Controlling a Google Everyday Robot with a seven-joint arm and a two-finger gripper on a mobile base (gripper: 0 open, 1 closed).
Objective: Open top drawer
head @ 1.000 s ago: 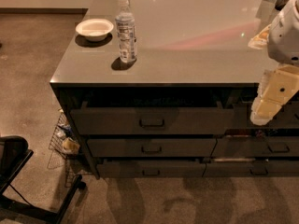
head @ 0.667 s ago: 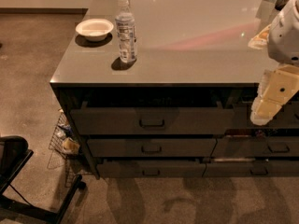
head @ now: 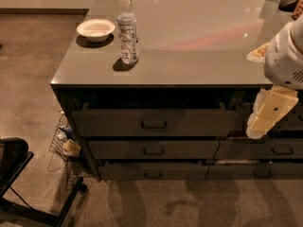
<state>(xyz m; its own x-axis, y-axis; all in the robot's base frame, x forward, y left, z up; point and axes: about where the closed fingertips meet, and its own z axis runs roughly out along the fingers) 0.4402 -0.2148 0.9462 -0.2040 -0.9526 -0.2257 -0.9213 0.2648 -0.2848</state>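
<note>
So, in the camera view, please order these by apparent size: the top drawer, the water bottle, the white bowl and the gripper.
Top drawer front, clearly largest.
Gripper, right of it below the countertop edge; nearer the camera, so unsure.
Water bottle.
White bowl, smallest.

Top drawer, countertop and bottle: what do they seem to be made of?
Top drawer: matte dark grey, likely painted wood or laminate; its handle may be metal. Countertop: smooth and glossy with reflections, perhaps glass or polished laminate. Bottle: clear plastic, see-through, white cap. The gripper, cream plastic by its look, hangs just past the drawer's right end.
</note>
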